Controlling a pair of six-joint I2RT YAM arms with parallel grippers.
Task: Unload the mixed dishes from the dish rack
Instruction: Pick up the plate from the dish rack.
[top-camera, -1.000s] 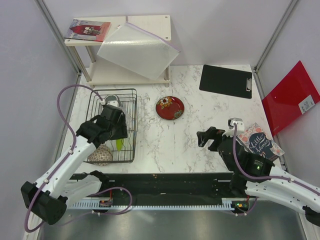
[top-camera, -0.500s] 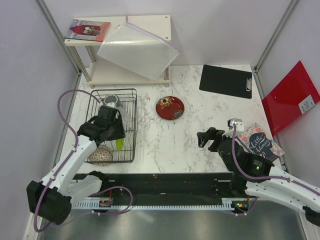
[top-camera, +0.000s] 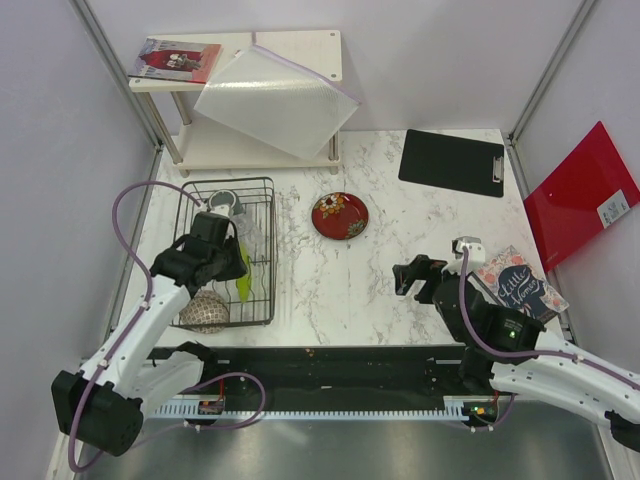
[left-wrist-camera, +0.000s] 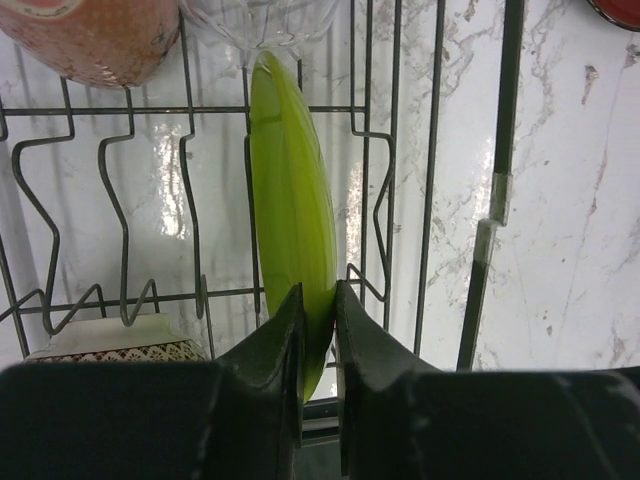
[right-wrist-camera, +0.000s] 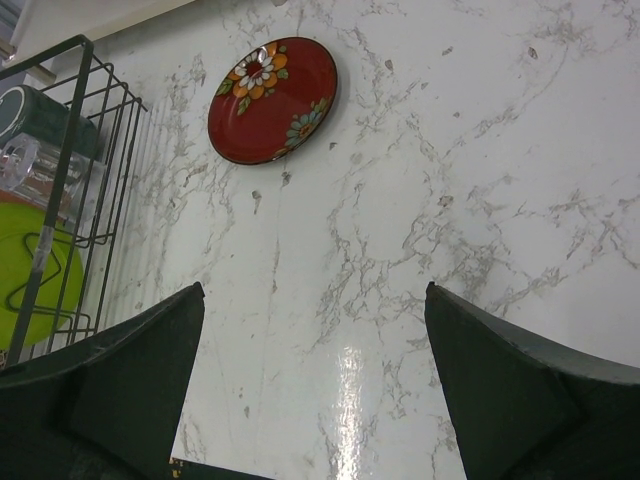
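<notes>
The step in hand is taking the lime-green plate (left-wrist-camera: 290, 200) out of the dish rack (top-camera: 245, 181). The left gripper (left-wrist-camera: 318, 330) is inside the rack, at its near part, and its two fingers are pressed on the near rim of this plate, one on each face.

The plate stands on its edge between the dividers. Seen from above it is a thin line that runs along the length of the rack, and its faces look to the two long sides of the rack.

I judge that the next move calls for a straight lift upward, so the rim does not catch the wires.

The right gripper (right-wrist-camera: 310, 300) hangs well to the right of the rack, with fingers wide apart and nothing between them. The red patterned plate (top-camera: 340, 215) lies flat outside the rack, near its far right corner.
</notes>
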